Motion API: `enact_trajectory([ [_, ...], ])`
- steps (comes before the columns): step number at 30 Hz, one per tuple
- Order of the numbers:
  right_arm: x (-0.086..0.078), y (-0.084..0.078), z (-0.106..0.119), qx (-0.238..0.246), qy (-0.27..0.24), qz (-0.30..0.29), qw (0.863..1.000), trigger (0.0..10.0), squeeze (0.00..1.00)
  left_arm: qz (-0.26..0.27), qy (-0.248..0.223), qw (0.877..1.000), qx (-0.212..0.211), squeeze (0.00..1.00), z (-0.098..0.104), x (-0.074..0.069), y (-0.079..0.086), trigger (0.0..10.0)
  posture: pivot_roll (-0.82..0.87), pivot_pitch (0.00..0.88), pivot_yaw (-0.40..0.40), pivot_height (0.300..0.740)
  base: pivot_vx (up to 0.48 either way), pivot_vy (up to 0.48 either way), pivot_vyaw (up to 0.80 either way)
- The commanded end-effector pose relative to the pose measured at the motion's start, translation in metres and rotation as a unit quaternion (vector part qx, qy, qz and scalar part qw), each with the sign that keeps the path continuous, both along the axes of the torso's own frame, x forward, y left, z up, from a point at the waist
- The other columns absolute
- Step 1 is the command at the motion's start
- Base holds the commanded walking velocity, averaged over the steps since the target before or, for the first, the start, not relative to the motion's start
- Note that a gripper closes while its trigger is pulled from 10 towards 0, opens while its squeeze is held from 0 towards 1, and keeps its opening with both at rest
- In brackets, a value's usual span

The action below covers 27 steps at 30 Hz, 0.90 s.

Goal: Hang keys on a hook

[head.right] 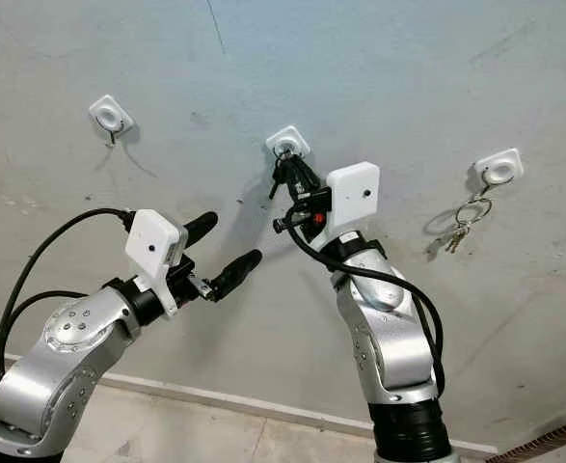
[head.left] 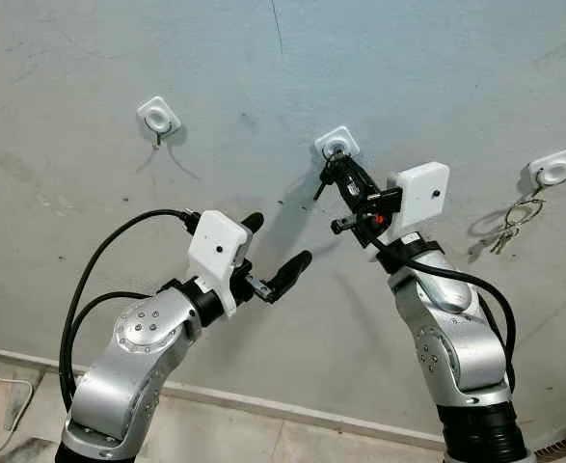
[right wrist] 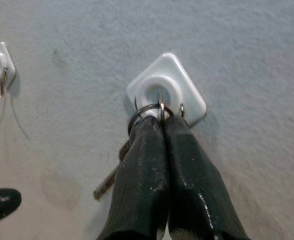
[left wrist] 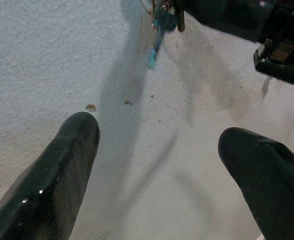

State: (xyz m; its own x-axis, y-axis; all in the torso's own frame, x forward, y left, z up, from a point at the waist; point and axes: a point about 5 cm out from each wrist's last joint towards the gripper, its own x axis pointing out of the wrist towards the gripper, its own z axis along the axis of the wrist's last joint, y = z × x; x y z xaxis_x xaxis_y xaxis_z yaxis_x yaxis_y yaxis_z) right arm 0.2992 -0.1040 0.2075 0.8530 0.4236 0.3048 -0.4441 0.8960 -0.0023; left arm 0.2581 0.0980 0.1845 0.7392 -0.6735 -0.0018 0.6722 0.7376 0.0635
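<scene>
A scuffed grey plaster wall (head.left: pixel 437 87) meets a pale baseboard (head.left: pixel 263 405) and tiled floor (head.left: pixel 215 434).

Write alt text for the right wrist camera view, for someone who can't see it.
The right gripper, fingers shut on a key ring, holds it against the metal prong of a white square wall hook; a key dangles below. Another white hook sits farther along the grey wall.

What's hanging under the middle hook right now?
The key ring sits at the middle hook, pinched by the right gripper, with a key dangling below. The prong shows above the fingertips, with the ring looped around it.
</scene>
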Motion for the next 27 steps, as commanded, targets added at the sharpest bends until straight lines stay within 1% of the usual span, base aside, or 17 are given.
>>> enact_trajectory([
  [1, 0.003, -0.009, -0.015, -0.007, 0.035, -0.023, 0.999, 10.0, 0.0, -0.003, -0.011, 1.0, 0.002, 0.0, 0.006, -0.001, -0.002, 10.0, 0.21, 0.0, -0.027, 0.74, 0.0, 0.0, 0.0],
  [12, -0.002, -0.01, -0.025, -0.012, 0.051, -0.02, 0.998, 10.0, 0.0, -0.003, -0.011, 1.0, 0.001, 0.0, 0.005, 0.0, -0.003, 10.0, 0.21, 0.0, -0.027, 0.74, 0.0, 0.0, 0.0],
  [20, -0.002, -0.009, -0.025, -0.012, 0.05, -0.017, 0.999, 10.0, 0.0, -0.003, -0.013, 1.0, 0.001, 0.0, 0.006, 0.001, -0.003, 10.0, 0.21, 0.0, -0.027, 0.74, 0.0, 0.0, 0.0],
  [23, -0.004, -0.006, -0.02, -0.006, 0.042, 0.004, 0.999, 10.0, 0.0, -0.003, -0.016, 1.0, 0.001, 0.0, 0.008, 0.001, -0.003, 10.0, 0.21, 0.0, -0.029, 0.74, 0.0, 0.0, 0.0],
  [25, -0.008, -0.001, -0.01, -0.002, 0.029, 0.044, 0.999, 10.0, 0.0, -0.001, -0.015, 1.0, 0.001, 0.0, 0.009, -0.001, -0.001, 10.0, 0.22, 0.0, -0.031, 0.74, 0.0, 0.0, 0.0],
  [27, -0.01, 0.002, -0.002, 0.0, 0.018, 0.067, 0.998, 10.0, 0.0, 0.001, -0.012, 1.0, 0.005, 0.0, 0.007, -0.005, 0.003, 10.0, 0.22, 0.0, -0.033, 0.74, 0.0, 0.0, 0.0],
])
